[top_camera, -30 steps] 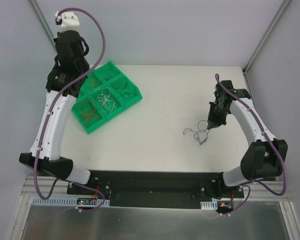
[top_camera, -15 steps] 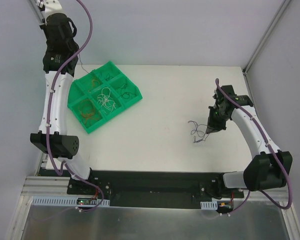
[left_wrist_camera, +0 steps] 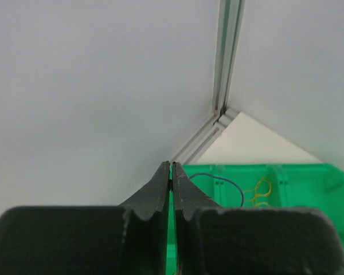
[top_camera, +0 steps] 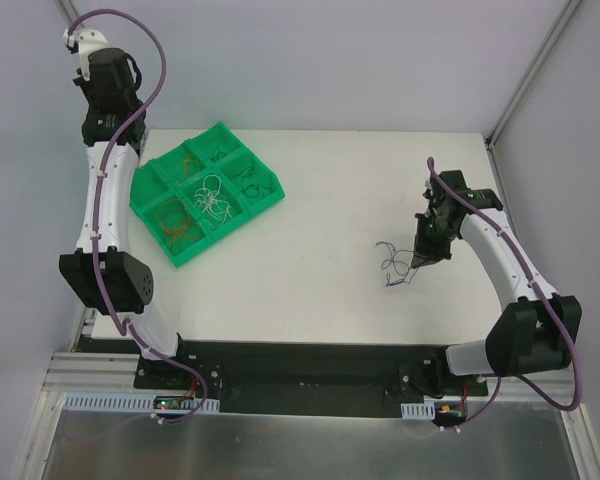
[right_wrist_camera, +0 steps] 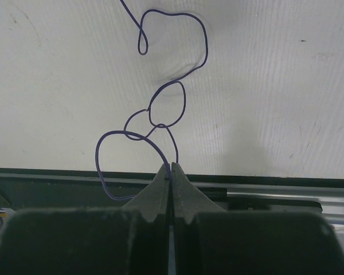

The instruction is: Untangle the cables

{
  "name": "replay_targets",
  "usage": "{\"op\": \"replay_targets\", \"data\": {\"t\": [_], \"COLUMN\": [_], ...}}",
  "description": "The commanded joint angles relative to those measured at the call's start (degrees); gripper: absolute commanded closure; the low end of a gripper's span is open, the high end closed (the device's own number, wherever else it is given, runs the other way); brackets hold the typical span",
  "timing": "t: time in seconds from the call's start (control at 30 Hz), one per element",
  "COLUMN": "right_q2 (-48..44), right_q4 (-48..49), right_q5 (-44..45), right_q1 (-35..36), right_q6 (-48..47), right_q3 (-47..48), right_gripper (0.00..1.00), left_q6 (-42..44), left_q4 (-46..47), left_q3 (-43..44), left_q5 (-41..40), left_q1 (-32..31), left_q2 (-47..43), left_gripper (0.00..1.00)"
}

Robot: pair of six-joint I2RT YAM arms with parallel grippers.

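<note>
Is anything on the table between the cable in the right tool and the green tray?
Nothing visible. The right tool is shut on the purple cable, and only bare table lies between it and the green tray.

A: Checked left arm: white link shells, black joint housings, 1 white cap at the wrist end. Does the right arm match?
B: Same build. White shells, black joints. Both are bolted to 1 black rail.
A: Cabling?
B: 1 thick purple cable per arm. It runs along the white shells and loops free past the joints.
A: And the left gripper?
B: Matte black, 2 fingers. Each tapers from a blocky, grainy body to a thin point. The right gripper is identical.
</note>
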Motion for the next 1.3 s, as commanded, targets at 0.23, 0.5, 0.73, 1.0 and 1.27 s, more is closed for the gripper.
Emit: {"op": "replay_targets", "data": {"t": [0.23,0.5,0.73,1.0,1.27], "right_q2": [2.03,3.26,3.44,3.53,2.56], "right_q4": [-0.09,-0.53,-1.14,-1.58,-2.02], "right_q5": [-0.29,-0.29,0.24,0.41,-0.29], "right_q1": [-0.53,-0.97,-1.50,-1.68,-1.76], "right_q6": [-1.49,-1.50,-1.50,-1.41,-1.50], "right_q3": [1.41,2.72,3.25,3.87,4.75], "right_gripper": [0.99,0.99,0.99,0.99,0.99], "left_q6": [-13.19,-16.26,-22.94,-28.91,-33.58], "left_q4": [0.81,0.55,-3.40,-8.15,-12.29], "left_q3": [-15.22,-15.92,-15.83,-17.51,-16.45], "left_q5": [6.60,6.69,6.25,10.81,14.86], "left_q1": [6.22,7.54,9.48,10.09,11.59], "left_q2": [0.13,3.65,8.48,13.49,12.89], "left_gripper": [1.00,1.00,1.00,1.00,0.66]}}
